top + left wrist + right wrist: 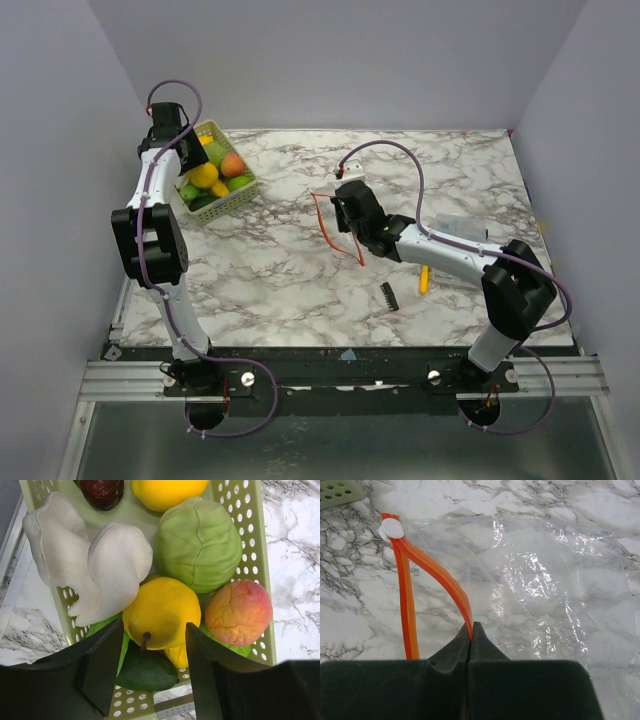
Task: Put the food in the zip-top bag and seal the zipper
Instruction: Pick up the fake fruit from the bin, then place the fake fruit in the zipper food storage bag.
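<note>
Pinching one zipper [435,572] (right end effector [471,627]) | basket [248,540]: one cabbage [200,545], one peach [239,612]

Reaches up the left side with the left arm [150,240], elbow raised, forearm running to the far left corner, wrist tipped down. Points the left gripper [152,645] downward with jaws apart, both black fingers [100,665] in the wrist view. Stretches the right arm [450,250] low from the near right toward the middle, elbow near the right edge, forearm almost level. Holds the right gripper [471,630] with jaws pressed together, pinching the zipper [435,570] at the tips.
</note>
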Robot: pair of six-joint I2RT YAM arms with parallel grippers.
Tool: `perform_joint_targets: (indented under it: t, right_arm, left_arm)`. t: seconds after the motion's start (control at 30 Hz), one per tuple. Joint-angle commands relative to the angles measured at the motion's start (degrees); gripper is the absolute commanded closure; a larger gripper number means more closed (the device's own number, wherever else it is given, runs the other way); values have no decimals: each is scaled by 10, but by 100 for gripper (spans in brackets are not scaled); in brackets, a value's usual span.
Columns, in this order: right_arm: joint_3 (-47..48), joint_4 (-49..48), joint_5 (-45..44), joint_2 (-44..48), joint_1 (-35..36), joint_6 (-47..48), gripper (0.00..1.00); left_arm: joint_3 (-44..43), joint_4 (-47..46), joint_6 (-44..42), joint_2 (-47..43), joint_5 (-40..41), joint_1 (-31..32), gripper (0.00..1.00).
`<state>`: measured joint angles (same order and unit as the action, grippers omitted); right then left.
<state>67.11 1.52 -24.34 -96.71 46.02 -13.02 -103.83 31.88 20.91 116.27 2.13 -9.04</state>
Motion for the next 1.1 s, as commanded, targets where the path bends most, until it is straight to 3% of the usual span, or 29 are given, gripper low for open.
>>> perform_joint_targets:
  t: [0.0, 0.37, 0.63, 0.83, 1.07]
  right_arm:
    - [-4, -10, 9, -5, -1, 2, 99]
    - [-6, -10, 16, 1, 0, -1, 99]
    - [-7, -10, 20, 9, -1, -4, 99]
    - [-5, -10, 35, 6, -1, -12, 99]
    - [2, -6, 66, 7, -1, -28, 99]
  left_arm:
    - [-2, 8, -2, 9, -10, -3, 48]
    - [-22, 33, -17, 4, -19, -3, 86]
    - [34, 56, -5, -105, -28, -1, 92]
    - [177, 23, 32, -270, -140, 23, 92]
    - [331, -73, 67, -433, -215, 169, 92]
